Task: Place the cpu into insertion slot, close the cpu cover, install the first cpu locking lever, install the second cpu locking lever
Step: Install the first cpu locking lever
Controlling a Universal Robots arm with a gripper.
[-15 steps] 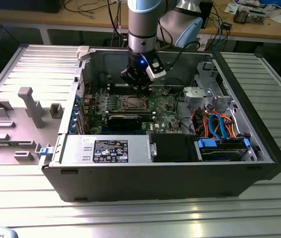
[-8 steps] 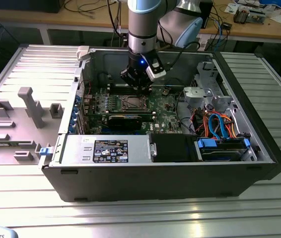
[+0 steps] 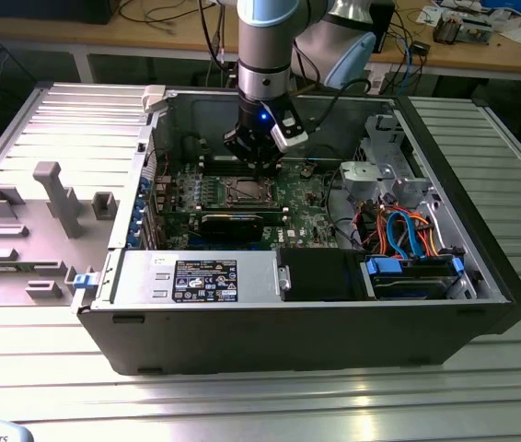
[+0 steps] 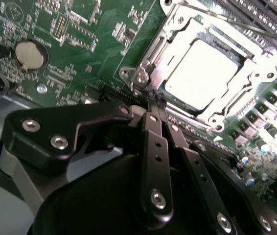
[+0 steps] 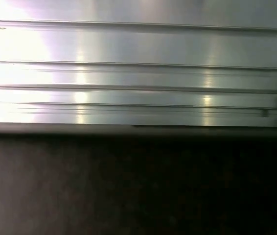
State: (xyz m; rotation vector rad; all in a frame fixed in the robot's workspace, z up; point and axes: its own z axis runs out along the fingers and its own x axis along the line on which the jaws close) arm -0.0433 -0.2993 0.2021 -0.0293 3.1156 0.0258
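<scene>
The gripper (image 4: 154, 98) has its fingers pressed together beside the cpu cover (image 4: 187, 29). The cover lies flat over the cpu (image 4: 202, 71). Little print is legible.

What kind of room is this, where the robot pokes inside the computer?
Probably a robotics lab or workshop. An open computer case lies on a ribbed metal table, the robot arm reaches inside, and a wooden bench behind holds cables and gear.

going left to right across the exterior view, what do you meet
grey fixture blocks → white latch on the case corner → pincer over the insertion slot → silver drive cage → blue cables
</scene>
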